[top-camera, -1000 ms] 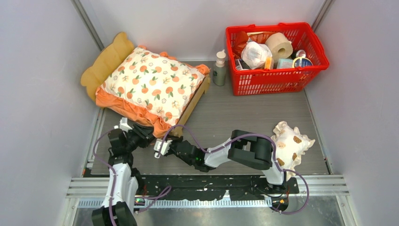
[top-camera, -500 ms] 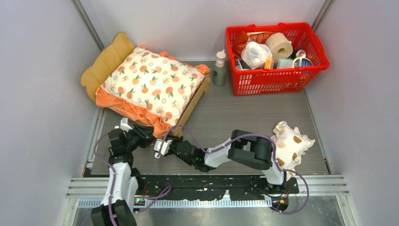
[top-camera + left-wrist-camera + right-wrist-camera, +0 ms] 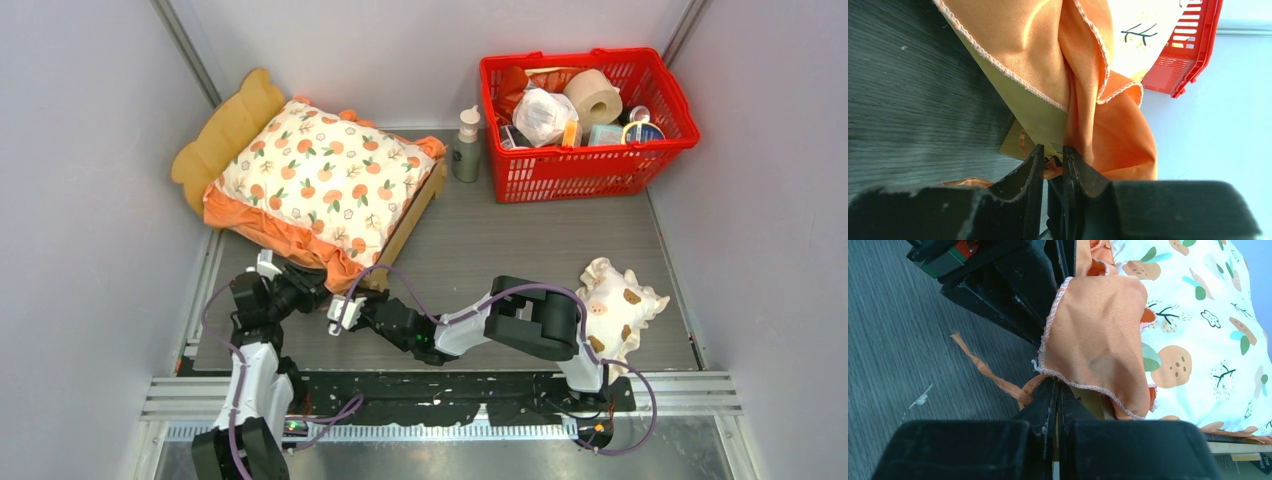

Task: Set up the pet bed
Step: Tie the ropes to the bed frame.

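The pet bed (image 3: 225, 125) is a light-wood frame with a scalloped headboard at the back left, and the orange-print cushion (image 3: 320, 175) with orange ruffles lies on it. My left gripper (image 3: 305, 283) is at the cushion's near corner. In the left wrist view it (image 3: 1052, 156) is nearly closed on a bit of orange tie ribbon beside the wooden frame edge (image 3: 1035, 115). My right gripper (image 3: 338, 312) is close beside it. In the right wrist view it (image 3: 1058, 387) is shut on the thin orange ribbon (image 3: 993, 375) under the ruffle (image 3: 1093, 340).
A red basket (image 3: 585, 110) full of items stands at the back right, with a pump bottle (image 3: 467, 145) to its left. A small cream frilled pillow with brown spots (image 3: 620, 300) lies at the near right. Grey walls close in on both sides.
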